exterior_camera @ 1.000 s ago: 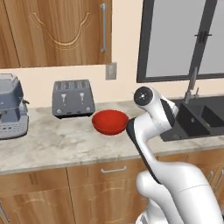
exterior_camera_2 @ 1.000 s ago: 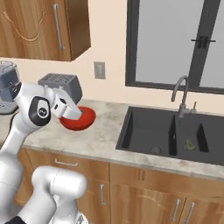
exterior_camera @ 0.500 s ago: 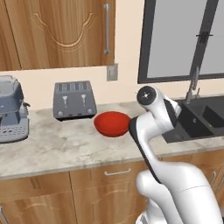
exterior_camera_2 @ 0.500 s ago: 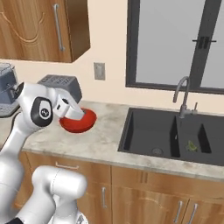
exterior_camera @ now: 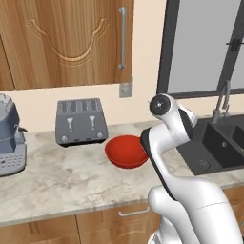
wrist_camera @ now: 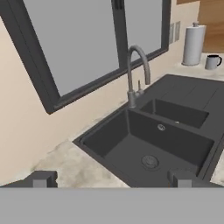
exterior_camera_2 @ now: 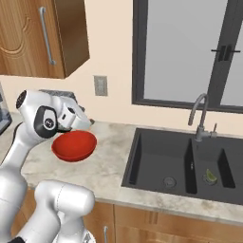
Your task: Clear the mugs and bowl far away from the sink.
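Note:
The wide red bowl (exterior_camera: 126,151) (exterior_camera_2: 73,145) sits on the marble counter in front of the toaster, left of the black two-basin sink (exterior_camera: 220,143) (exterior_camera_2: 159,159) (wrist_camera: 127,133). My gripper (exterior_camera_2: 84,122) (wrist_camera: 111,179) hovers just above the bowl's far rim and points toward the sink. It is open, its fingertips (wrist_camera: 41,178) wide apart with nothing between them. A light grey mug (wrist_camera: 213,62) stands on the counter beyond the sink's far end. The curved grey tap (exterior_camera_2: 199,114) (wrist_camera: 138,70) rises behind the basins.
A grey toaster (exterior_camera: 81,121) and a coffee machine (exterior_camera: 9,143) stand left of the bowl. A paper towel roll (wrist_camera: 194,43) stands beside the light grey mug. A small pale greenish thing (exterior_camera_2: 210,176) lies in the right basin. Wall cabinets (exterior_camera: 66,43) hang overhead.
Both base views have shifted, so the base has moved a little. The bowl stays where it was on the counter, and the gripper stays open above it.

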